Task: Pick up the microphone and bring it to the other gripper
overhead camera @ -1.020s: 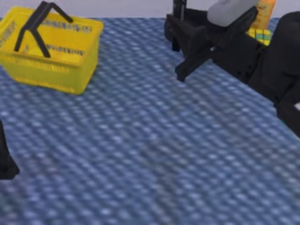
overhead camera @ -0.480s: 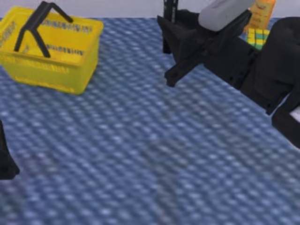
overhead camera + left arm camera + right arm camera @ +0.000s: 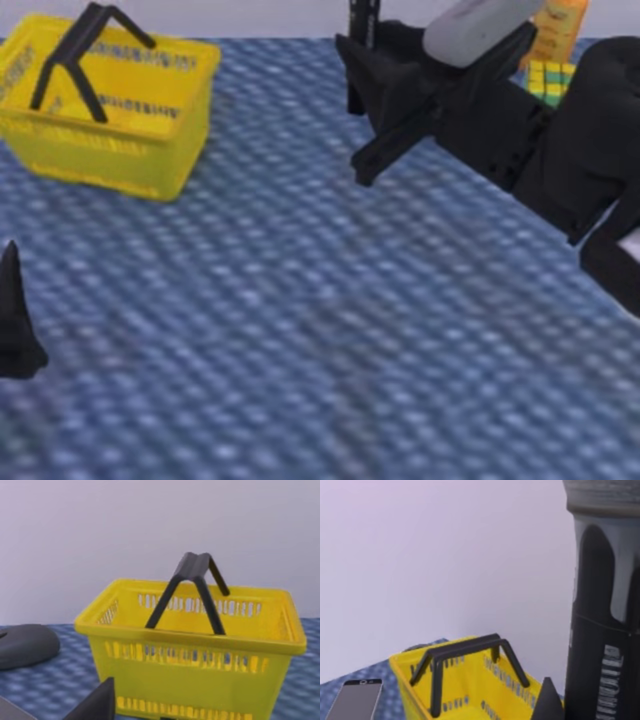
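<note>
Right gripper (image 3: 362,100) at upper centre-right of frame, jaws clamped on upright microphone (image 3: 602,610) above blue table (image 3: 300,330); left gripper (image 3: 15,325) at left edge, jaw state unclear.

No text, number or brand can be read anywhere in these views. The only lettering is a vertical row of pale grey characters on the black handle of the microphone (image 3: 600,630), seen close up in the right wrist view; the characters are too blurred and cut off to make out. The orange packet (image 3: 560,28) at the far right edge of the table shows no legible print.
</note>
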`<action>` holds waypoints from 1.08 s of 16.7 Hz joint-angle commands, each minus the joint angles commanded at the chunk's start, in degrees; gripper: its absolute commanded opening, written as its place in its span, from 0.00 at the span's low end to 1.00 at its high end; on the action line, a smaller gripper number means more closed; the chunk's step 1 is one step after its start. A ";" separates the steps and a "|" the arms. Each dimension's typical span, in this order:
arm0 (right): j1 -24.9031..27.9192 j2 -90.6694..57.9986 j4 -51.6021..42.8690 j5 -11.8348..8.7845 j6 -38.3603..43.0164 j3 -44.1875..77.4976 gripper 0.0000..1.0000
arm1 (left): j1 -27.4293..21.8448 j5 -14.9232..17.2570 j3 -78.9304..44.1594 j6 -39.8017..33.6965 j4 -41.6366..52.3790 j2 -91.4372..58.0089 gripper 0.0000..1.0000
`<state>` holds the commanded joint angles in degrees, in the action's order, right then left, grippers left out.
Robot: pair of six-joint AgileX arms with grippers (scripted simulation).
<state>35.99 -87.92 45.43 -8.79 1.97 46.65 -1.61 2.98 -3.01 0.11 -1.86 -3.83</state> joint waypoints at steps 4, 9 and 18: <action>0.00 0.00 0.00 0.00 0.00 0.00 0.00 | -3.80 7.76 -8.54 0.49 -5.23 -13.02 1.00; 0.00 0.00 0.00 0.00 0.00 0.00 0.00 | -9.64 20.10 -22.61 1.56 -13.86 -36.13 1.00; 0.00 0.00 0.00 0.00 0.00 0.00 0.00 | -17.41 35.86 -39.92 2.77 -24.49 -65.37 1.00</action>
<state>35.99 -87.92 45.43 -8.79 1.97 46.65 -19.03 38.85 -42.93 2.88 -26.35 -69.20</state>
